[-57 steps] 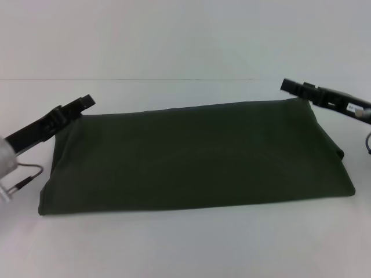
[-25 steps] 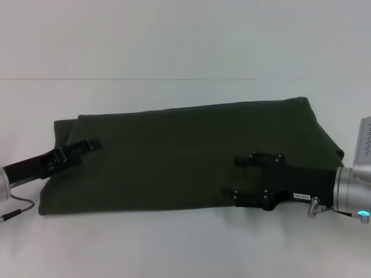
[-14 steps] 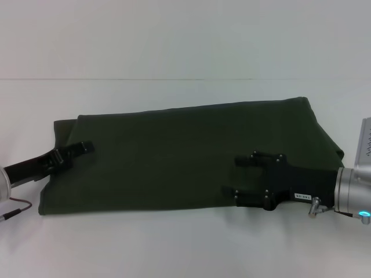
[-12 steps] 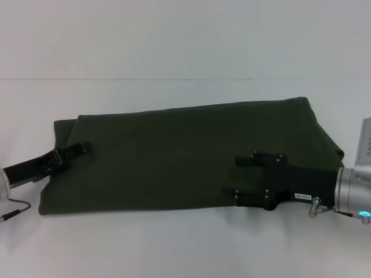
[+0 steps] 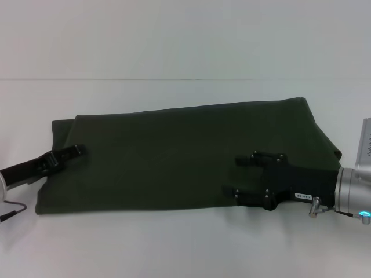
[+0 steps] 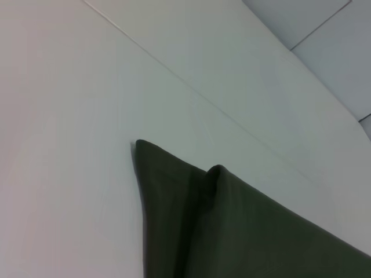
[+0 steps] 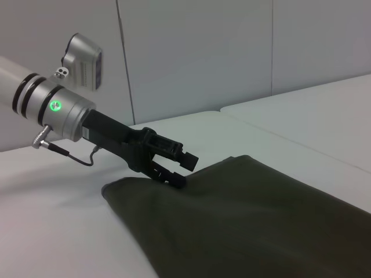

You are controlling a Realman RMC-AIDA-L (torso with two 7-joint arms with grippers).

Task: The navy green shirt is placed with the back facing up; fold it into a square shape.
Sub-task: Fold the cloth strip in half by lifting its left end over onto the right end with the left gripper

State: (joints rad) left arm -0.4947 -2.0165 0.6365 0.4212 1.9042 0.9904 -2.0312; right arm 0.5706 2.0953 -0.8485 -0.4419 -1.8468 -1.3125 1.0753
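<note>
On the white table [image 5: 185, 249]: navy green shirt [image 5: 185, 153] folded into a long flat band, both grippers low over it
Right gripper [image 5: 239, 177] reaches in from 4 o'clock, arm near level, jaws spread apart over the cloth's near edge. Left gripper [image 5: 74, 152] enters from 9 o'clock at a shallow tilt, tips on the shirt's left end; whether it pinches cloth I cannot tell. Fabric matte, smooth, plain olive; left corner shows a soft doubled fold

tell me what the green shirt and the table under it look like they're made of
The navy green shirt looks like soft matte woven or knit cloth, probably cotton: it drapes, folds and holds rounded edges. The table looks like smooth, hard white laminate or painted board; which one is unclear.
</note>
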